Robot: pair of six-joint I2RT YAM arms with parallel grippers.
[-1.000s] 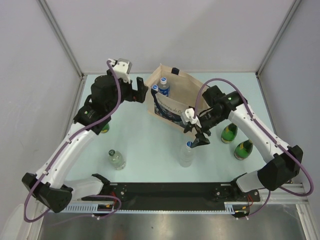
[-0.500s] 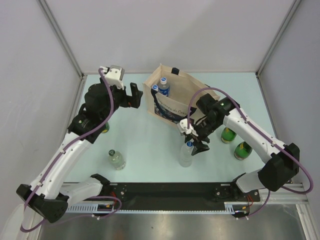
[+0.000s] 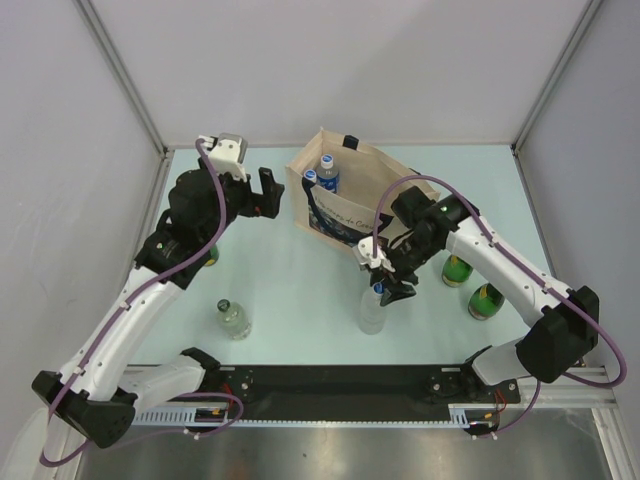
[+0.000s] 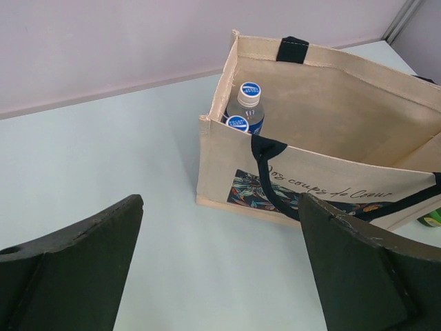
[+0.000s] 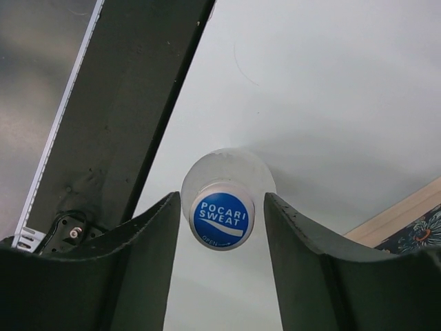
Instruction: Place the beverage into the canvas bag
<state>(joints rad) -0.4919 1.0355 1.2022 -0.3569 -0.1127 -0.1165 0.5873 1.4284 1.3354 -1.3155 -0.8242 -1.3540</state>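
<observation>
On the far left a green bottle (image 3: 208, 257) stands half hidden behind the left arm; in front of it, nearer the arm bases, a small clear bottle (image 3: 234, 318) stands alone on the pale surface (image 3: 290, 285). The left hand (image 3: 265, 190) hangs just beside the left wall of the canvas bag (image 3: 345, 215); it is released, its fingers spread wide with nothing between them, and its camera looks into the open mouth of the bag.

The bag stands upright in the middle of the surface, toward the back; two blue-capped bottles (image 4: 244, 103) are inside, in its left corner, and the rest of the inside looks free.

In front of the bag's right corner stands the Pocari Sweat bottle (image 3: 372, 312), upright on the surface and outside the bag. The right hand (image 3: 388, 284) is over it; the wrist view shows one finger on each side of the blue cap (image 5: 222, 215) with a thin gap on both sides, so I judge that it is not grasping.

At the far right two green bottles (image 3: 472, 283) stand near the right arm.

The step in hand seems to be the pick of this bottle; the next move calls for a firm grip at the neck, a straight lift above the bag's rim, then a descent into the free part.
</observation>
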